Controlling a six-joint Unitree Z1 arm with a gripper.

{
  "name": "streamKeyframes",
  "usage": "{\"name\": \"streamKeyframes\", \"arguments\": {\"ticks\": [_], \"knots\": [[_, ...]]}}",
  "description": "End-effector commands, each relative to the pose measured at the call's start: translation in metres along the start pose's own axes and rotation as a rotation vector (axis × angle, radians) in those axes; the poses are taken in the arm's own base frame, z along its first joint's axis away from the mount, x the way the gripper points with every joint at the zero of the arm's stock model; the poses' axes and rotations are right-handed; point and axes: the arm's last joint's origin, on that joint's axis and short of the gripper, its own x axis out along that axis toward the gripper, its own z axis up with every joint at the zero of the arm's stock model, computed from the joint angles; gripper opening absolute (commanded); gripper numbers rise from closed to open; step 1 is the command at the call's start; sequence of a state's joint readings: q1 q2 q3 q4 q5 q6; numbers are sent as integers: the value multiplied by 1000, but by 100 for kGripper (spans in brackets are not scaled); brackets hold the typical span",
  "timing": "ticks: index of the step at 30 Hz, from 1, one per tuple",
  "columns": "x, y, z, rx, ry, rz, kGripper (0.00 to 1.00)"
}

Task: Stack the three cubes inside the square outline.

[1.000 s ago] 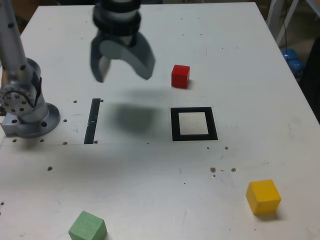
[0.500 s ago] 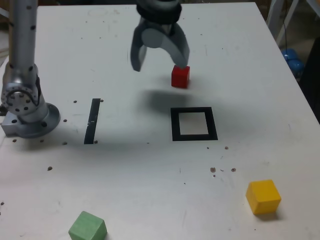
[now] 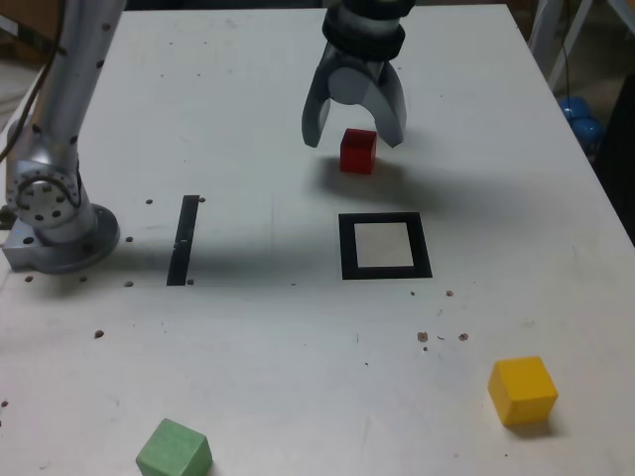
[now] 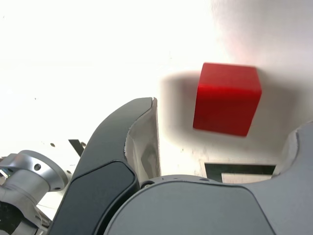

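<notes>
1. While the red cube (image 3: 358, 151) sits on the white table (image 3: 298, 337), it lies directly under the gripper (image 3: 354, 122), between the two spread fingers and apart from both; the wrist view shows the cube (image 4: 226, 99) in the gap, clear table on each side of it.
2. Judging from that, the coming move turns on a straight descent: the cube is nearly centred in the gap, and its faces look roughly square to the fingers, though I cannot tell the exact angle.
3. Beyond the gripper, toward the camera in the exterior view, the square outline (image 3: 385, 246) lies near the cube, its cream centre bare.
4. Well apart from the gripper, at the near edge of the exterior view, sit the yellow cube (image 3: 522, 391) and the light green cube (image 3: 174, 451), the latter cut off by the frame.
5. How high the fingertips hang above the table is hard to make out. In the wrist view one finger is mostly cut off, and only a corner of the outline (image 4: 234, 169) shows.
</notes>
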State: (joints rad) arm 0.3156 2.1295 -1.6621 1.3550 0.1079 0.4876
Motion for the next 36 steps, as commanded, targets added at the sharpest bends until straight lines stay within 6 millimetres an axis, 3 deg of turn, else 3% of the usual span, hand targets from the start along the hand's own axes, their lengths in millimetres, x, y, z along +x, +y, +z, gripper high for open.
{"name": "streamKeyframes", "arguments": {"ticks": [1, 8, 22, 36], "knots": [[3, 4, 2, 0, 8, -7, 89], [13, 13, 5, -1, 25, -25, 80], [19, 18, 12, 9, 19, -21, 40], [24, 15, 14, 16, 18, -32, 36]]}}
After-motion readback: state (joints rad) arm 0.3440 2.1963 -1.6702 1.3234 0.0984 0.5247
